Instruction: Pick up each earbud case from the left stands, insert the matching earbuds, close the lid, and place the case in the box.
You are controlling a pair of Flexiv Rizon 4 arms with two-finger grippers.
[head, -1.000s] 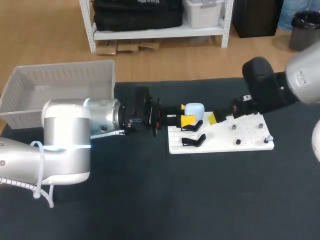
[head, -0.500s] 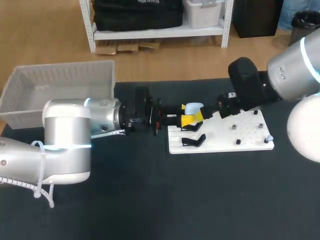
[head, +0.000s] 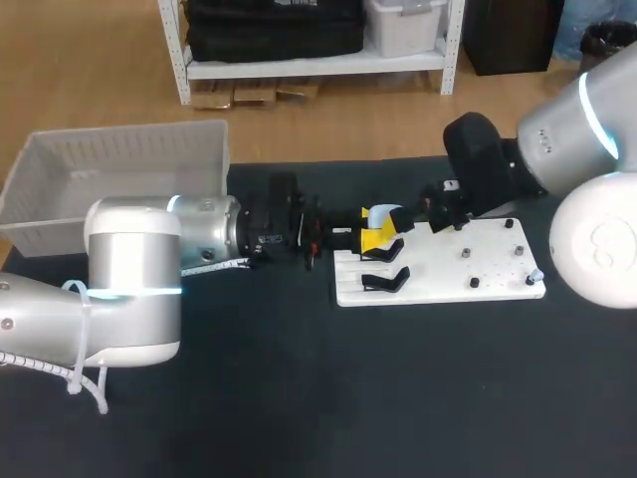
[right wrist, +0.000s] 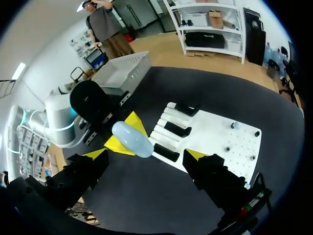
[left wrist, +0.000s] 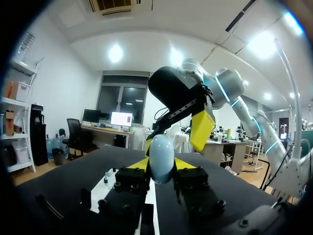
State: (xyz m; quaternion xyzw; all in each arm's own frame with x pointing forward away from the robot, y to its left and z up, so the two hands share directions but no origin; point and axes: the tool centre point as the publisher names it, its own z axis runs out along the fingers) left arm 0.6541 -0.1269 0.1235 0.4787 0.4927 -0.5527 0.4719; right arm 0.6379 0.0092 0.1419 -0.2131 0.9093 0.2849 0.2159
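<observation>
Your L claw is clamped on the pale-blue case, holding it just above the black stands at the white board's left end, while your R claw, fingers spread wide, hangs close by the case, w/ the box well apart.

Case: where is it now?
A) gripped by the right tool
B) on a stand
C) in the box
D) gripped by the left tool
D: the case sits clamped between the yellow tips of the left tool, while the right tool is open near it.
</observation>
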